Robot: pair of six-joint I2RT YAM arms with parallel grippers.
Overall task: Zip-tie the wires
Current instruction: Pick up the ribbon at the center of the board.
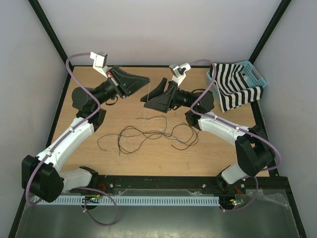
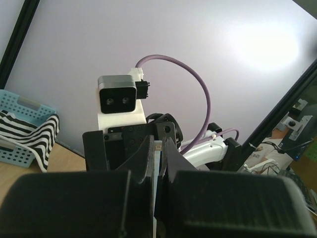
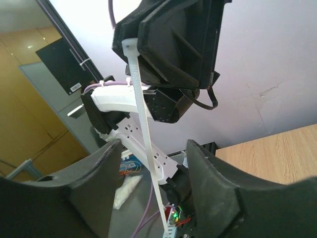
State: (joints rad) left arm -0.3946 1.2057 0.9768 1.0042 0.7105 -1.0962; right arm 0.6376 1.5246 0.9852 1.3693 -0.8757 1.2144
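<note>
The wires lie loose on the wooden table, thin black and pale strands curling in loops in front of both arms. Above the table my left gripper is shut on the head end of a white zip tie; in the left wrist view its jaws pinch the strap. The strap hangs down as a thin pale line. My right gripper faces the left one with its jaws apart on either side of the strap, not touching it. From above, the right gripper sits just right of the strap.
A light blue basket holding a black-and-white striped cloth stands at the table's back right corner. Purple arm cables loop above both wrists. A black rail runs along the near edge.
</note>
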